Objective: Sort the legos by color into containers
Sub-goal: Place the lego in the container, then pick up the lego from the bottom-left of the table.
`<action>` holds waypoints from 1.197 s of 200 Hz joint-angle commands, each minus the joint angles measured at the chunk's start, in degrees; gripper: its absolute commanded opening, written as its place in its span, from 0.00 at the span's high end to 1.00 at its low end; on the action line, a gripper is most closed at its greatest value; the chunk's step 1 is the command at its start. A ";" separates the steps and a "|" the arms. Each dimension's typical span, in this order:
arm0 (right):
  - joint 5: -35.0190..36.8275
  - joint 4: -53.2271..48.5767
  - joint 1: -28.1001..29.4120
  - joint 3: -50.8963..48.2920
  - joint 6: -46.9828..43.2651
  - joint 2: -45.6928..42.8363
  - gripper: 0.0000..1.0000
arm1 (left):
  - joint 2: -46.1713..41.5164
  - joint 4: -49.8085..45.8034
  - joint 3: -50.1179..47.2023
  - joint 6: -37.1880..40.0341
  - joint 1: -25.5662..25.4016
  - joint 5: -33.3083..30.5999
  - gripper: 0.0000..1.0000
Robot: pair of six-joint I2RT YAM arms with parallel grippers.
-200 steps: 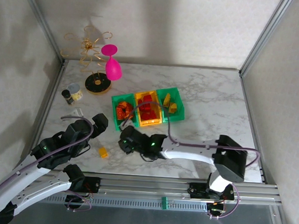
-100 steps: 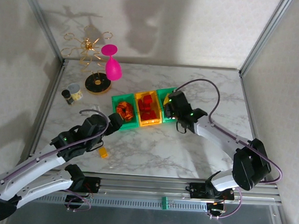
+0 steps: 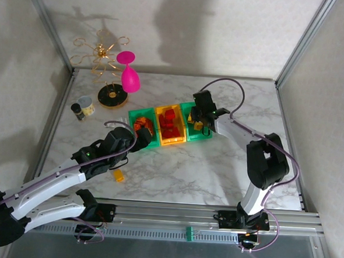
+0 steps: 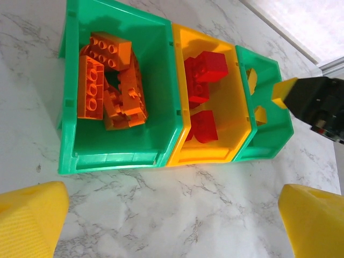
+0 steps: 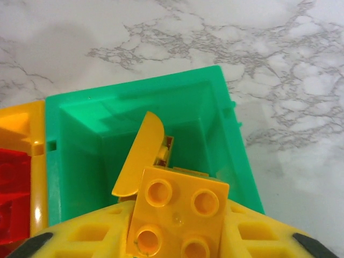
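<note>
Facing studs-up, the square yellow brick [image 5: 180, 215] hangs over the green bin [image 5: 80, 142].

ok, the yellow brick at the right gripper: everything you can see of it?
Glossy plastic two-by-two yellow brick, four round studs facing the wrist camera, slightly rotated. The right gripper's yellow fingers flank it and appear to pinch its sides. It hangs over the right green bin, above a curved yellow piece inside. Underside hidden.
</note>
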 commanded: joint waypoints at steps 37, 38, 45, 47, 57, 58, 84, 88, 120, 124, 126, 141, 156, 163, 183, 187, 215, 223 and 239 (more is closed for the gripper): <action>-0.43 1.15 -0.09 1.67 -1.77 -2.00 0.46 | -2.20 0.10 -0.89 0.57 0.30 -1.68 0.00; -0.41 1.15 -0.06 1.59 -1.82 -2.16 0.45 | -2.21 0.11 -0.89 0.55 0.29 -1.69 0.00; -0.26 0.87 0.14 1.27 -2.02 -3.01 0.44 | -2.35 0.15 -0.81 0.53 0.32 -1.79 0.00; -0.16 0.83 0.30 1.21 -2.06 -3.31 0.44 | -2.38 0.13 -0.80 0.46 0.30 -1.79 0.00; 0.11 0.02 0.87 0.72 -2.04 -4.79 0.43 | -2.57 -0.16 -0.70 0.19 0.29 -2.09 0.00; 0.17 -0.08 0.95 0.64 -2.09 -4.97 0.43 | -2.61 -0.15 -0.75 0.14 0.29 -2.12 0.00; 0.62 -0.27 3.98 -3.01 -1.65 -10.18 0.39 | -3.91 -0.71 -1.50 -0.52 0.38 -3.60 0.00; 0.31 -0.20 4.51 -3.63 -1.54 -10.88 0.38 | -4.09 -0.94 -1.55 -0.66 0.38 -3.82 0.00; 1.15 -1.23 10.58 -7.35 0.41 -15.25 0.34 | -5.39 -4.13 -1.13 -2.38 0.46 -5.20 0.00; 1.32 -1.14 11.53 -7.83 0.76 -15.74 0.34 | -5.63 -4.51 -1.14 -2.57 0.54 -5.37 0.00; 1.29 -1.08 11.96 -8.03 0.92 -15.98 0.34 | -5.82 -4.68 -1.15 -2.66 0.59 -5.45 0.00; 1.41 -0.71 15.74 -9.46 2.12 -17.21 0.34 | -7.17 -6.50 -1.07 -3.57 0.56 -6.29 0.00; 1.25 0.21 19.68 -10.69 3.31 -18.07 0.32 | -8.63 -8.49 -1.06 -4.47 0.56 -7.23 0.00; 0.94 0.93 21.58 -11.21 3.66 -18.23 0.31 | -9.18 -9.69 -0.97 -4.96 0.55 -7.78 0.00; -0.24 4.10 26.95 -12.94 4.85 -17.48 0.26 | -11.08 -13.39 -0.56 -6.68 0.68 -9.29 0.00; -0.44 4.77 27.95 -13.26 4.98 -17.19 0.25 | -11.46 -14.19 -0.38 -6.98 0.60 -9.68 0.00; -1.95 10.30 34.48 -14.14 4.79 -13.22 0.21 | -13.92 -18.86 1.02 -8.50 0.65 -11.89 0.00; -2.52 11.64 36.09 -13.81 4.64 -11.73 0.21 | -14.52 -19.95 1.37 -8.92 0.64 -12.33 0.00; -3.35 13.62 38.66 -12.30 4.53 -8.68 0.20 | -15.72 -21.96 2.00 -9.59 0.65 -13.10 0.00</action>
